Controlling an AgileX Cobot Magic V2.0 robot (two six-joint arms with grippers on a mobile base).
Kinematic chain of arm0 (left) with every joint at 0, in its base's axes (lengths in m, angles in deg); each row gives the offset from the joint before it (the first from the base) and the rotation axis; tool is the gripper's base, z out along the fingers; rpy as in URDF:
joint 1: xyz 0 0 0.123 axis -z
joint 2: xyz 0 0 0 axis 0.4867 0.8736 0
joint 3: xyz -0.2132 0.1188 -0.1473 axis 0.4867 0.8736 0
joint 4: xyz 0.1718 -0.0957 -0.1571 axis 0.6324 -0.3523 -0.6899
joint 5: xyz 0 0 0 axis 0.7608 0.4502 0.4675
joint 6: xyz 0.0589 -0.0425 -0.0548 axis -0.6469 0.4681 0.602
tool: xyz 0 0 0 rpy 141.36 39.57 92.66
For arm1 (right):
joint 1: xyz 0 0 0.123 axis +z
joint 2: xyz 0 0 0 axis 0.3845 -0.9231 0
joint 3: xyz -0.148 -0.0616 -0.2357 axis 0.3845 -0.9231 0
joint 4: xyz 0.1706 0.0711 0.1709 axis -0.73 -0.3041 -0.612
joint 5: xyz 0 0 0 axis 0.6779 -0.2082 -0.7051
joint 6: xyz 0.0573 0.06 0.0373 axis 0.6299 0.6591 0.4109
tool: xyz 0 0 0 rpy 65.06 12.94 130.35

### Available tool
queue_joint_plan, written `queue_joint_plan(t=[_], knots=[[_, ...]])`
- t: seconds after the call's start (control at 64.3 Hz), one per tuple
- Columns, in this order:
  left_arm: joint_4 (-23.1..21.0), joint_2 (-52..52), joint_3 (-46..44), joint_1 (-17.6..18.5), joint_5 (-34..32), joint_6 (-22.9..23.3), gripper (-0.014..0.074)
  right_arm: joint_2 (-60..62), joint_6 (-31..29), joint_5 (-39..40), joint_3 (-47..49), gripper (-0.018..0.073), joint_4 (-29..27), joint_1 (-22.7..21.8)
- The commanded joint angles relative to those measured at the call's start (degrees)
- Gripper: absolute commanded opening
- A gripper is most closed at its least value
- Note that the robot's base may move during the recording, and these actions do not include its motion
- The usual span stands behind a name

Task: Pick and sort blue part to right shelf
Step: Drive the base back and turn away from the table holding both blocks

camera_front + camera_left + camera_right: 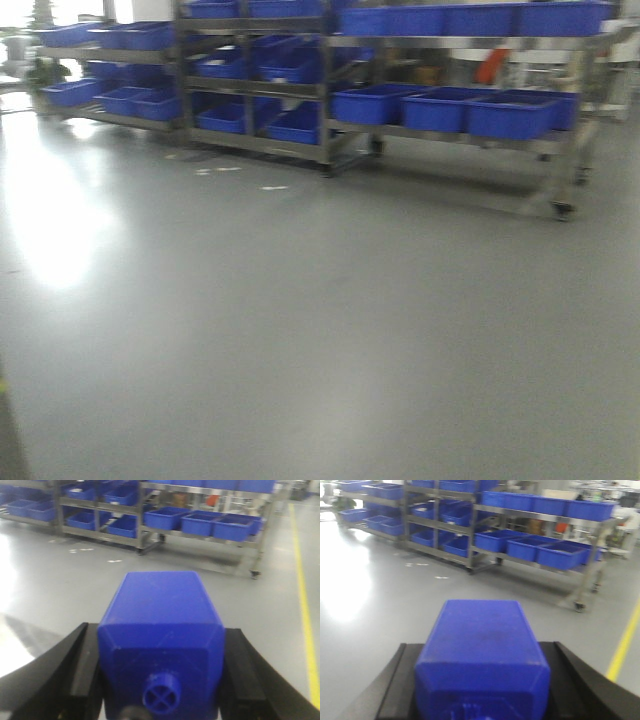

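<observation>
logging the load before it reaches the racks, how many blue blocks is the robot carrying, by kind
knobbed blue block, round cross-marked knob, in the left hand: 1
other blue block, top end too blurred to tell, in the right hand: 1
total: 2

Blue part: solid blue plastic block with a square body and sloped shoulders. It lies lengthwise between two black jaws, flanks touching both, shoulder end nearest the right wrist camera. The cap is blurred at the frame edge.
</observation>
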Motion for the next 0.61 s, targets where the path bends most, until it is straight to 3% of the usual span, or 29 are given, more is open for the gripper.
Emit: queue_joint_plan(t=[0.0, 0.591], knots=[[-0.5, 0.5, -1.7, 0.0, -5.0, 0.3, 0.0388, -0.6, -0.2, 5.5, 1.7, 0.0411, 0.6, -0.3], [-0.5, 0.5, -1.7, 0.1, -5.0, 0.3, 0.0388, -0.6, -0.2, 5.5, 1.7, 0.0411, 0.6, -0.3]])
